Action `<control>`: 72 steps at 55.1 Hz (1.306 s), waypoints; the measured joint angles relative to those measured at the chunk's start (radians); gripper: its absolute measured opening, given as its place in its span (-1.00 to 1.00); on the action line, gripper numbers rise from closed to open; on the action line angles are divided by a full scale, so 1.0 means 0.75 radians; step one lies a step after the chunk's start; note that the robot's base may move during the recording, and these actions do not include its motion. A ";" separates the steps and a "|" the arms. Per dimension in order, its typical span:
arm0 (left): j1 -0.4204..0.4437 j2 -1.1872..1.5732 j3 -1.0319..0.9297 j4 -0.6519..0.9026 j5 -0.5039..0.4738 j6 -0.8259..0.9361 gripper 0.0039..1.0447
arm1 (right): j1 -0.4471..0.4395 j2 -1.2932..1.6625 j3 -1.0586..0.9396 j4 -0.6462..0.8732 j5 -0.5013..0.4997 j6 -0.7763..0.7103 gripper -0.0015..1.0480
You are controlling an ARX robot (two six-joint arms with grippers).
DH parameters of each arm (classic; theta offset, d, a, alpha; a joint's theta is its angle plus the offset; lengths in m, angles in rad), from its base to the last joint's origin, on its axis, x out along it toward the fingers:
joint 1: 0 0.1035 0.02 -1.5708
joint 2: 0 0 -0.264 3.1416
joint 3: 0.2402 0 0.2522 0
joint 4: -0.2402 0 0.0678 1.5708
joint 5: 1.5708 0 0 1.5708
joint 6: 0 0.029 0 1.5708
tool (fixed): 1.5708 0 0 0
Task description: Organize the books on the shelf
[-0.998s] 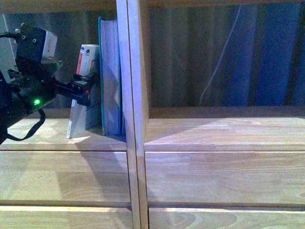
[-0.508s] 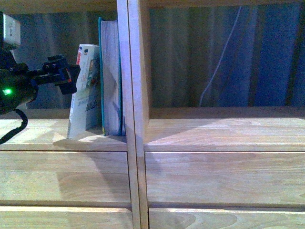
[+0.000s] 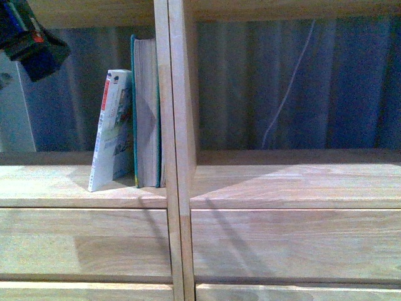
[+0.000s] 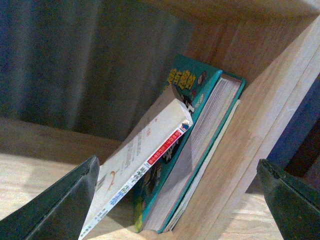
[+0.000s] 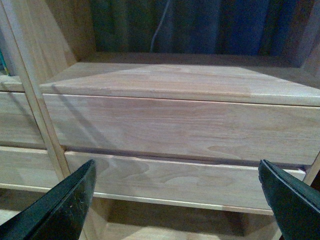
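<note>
The thick teal book [image 3: 146,113] stands upright against the divider [image 3: 175,125] in the left compartment of the light wood shelf [image 3: 282,182]. The thin white paperback [image 3: 113,128] leans on its left side. My left arm [image 3: 28,37] shows at the top left, back from the books. In the left wrist view my open, empty left gripper [image 4: 180,200] faces the white paperback [image 4: 145,150] and the teal book [image 4: 200,135]. My right gripper [image 5: 177,200] is open and empty in front of the drawer fronts [image 5: 175,130]; it is out of the front view.
The right compartment [image 3: 294,166] holds nothing; blue-grey curtain and a white cord [image 3: 288,81] show behind it. Drawer fronts [image 3: 88,241] run below both compartments. A dark blue object [image 4: 300,125] shows past the divider in the left wrist view.
My left gripper has let go of the white paperback and drawn back up and to the left. The paperback now leans on the teal book.
</note>
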 joint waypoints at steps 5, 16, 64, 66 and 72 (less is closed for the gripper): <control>-0.049 -0.170 -0.081 -0.132 -0.115 0.112 0.86 | 0.000 0.000 0.000 0.000 0.000 0.001 0.86; -0.184 -0.616 -0.258 -0.436 -0.400 0.307 0.86 | 0.000 0.000 0.000 0.000 0.000 0.000 0.86; 0.168 -1.318 -0.782 -0.782 -0.085 0.361 -0.95 | 0.000 0.000 0.000 0.000 -0.001 0.000 0.86; 0.180 -1.335 -0.797 -0.782 -0.081 0.361 -0.95 | 0.000 0.000 0.000 0.000 0.001 0.000 0.86; 0.184 -1.372 -0.832 -0.782 -0.068 0.361 -0.95 | 0.000 0.000 0.000 0.000 0.000 0.000 0.86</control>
